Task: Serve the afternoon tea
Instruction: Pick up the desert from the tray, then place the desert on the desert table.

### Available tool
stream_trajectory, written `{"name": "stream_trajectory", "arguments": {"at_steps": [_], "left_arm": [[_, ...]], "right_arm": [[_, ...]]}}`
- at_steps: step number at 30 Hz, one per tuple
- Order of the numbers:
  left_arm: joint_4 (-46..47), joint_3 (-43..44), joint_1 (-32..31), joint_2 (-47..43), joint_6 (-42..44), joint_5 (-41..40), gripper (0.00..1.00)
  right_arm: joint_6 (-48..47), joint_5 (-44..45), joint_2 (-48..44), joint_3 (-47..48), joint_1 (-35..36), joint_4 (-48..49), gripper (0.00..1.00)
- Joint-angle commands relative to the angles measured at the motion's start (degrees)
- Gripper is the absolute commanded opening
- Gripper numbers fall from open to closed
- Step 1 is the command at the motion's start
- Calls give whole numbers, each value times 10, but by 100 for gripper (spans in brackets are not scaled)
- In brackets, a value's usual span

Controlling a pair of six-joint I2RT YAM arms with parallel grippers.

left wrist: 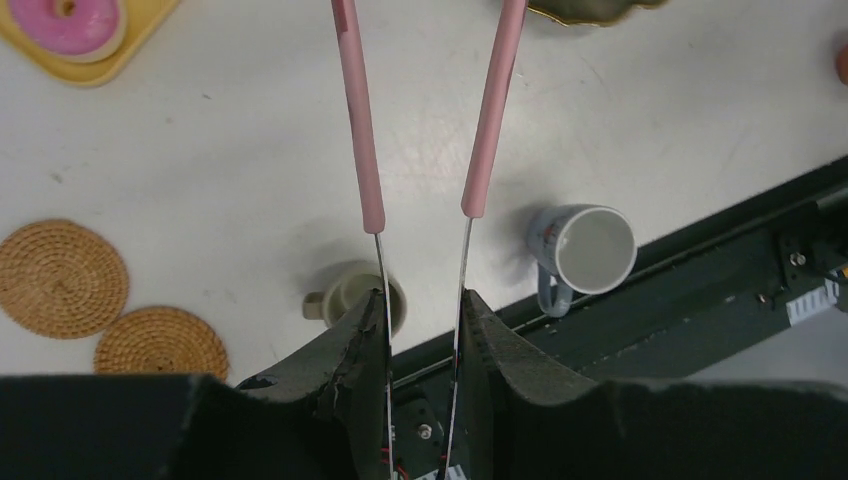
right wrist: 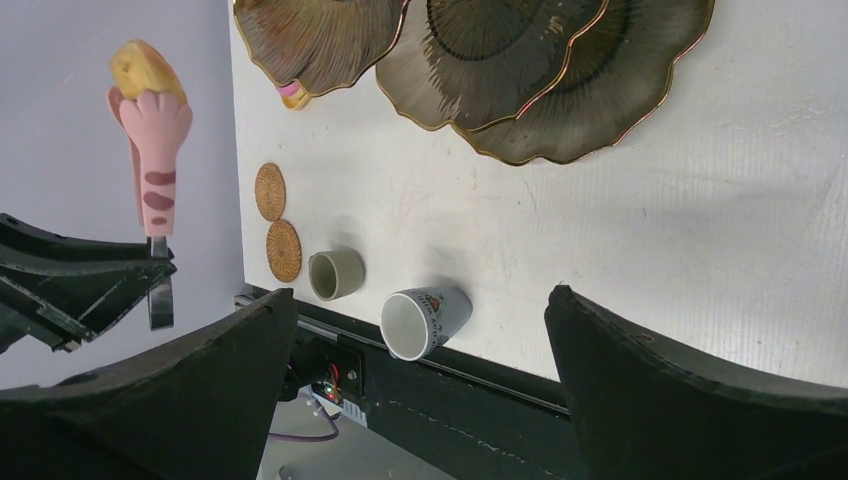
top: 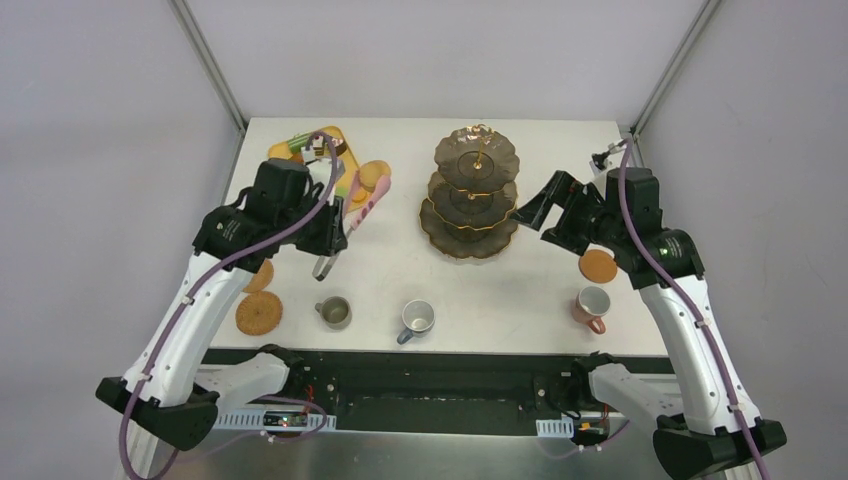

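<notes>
From above, on the white table (top: pixel 400 260) with grey walls around it, the left gripper (top: pixel 328 240) is clamped on the pink-handled tongs (top: pixel 360 205). The tongs pinch an orange macaron (top: pixel 375 177) beside the yellow tray (top: pixel 342 147). The left arm and its cable hide much of the tray, so the sweets on it are hard to tell apart. The dark three-tier stand (top: pixel 476 190) stands at the back, and the right gripper (top: pixel 533 220) hangs just beside it. The olive mug (top: pixel 334 312), grey-blue mug (top: pixel 416 318) and pink mug (top: pixel 592 305) sit in a row near the front edge. The left coaster (top: pixel 259 313) lies bare, the half-hidden coaster (top: pixel 262 277) peeks from under the arm, and the right coaster (top: pixel 598 265) lies just behind the pink mug. From the left wrist, the two pink handles run off the top, so the macaron is cut off. The thin metal ends sit squeezed between the black fingers (left wrist: pixel 365 345). This view alone shows a pink doughnut (left wrist: pixel 65 22) on the tray corner; both coasters on the left are in view, one partly hidden by the gripper. From the right wrist, its own fingers stand wide apart, gripping nothing. The stand is cut off at the top. The tongs are seen lifted off the table, and the macaron looks like a yellow lump.
</notes>
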Motion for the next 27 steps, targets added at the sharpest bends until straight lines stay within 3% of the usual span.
{"name": "stream_trajectory", "arguments": {"at_steps": [1,4,12,27], "left_arm": [[-19,15,-84,22,-50,2,0],[-20,42,-134,46,-50,-1,0],[14,56,-185,108,-47,15,0],[45,122,-195,230,-29,-6,0]], "right_arm": [[-4,-7,-22,-13,0,19,99],[-3,-5,-24,-13,0,19,99],[2,-4,-30,-13,0,20,99],[6,9,-41,-16,0,11,99]]}}
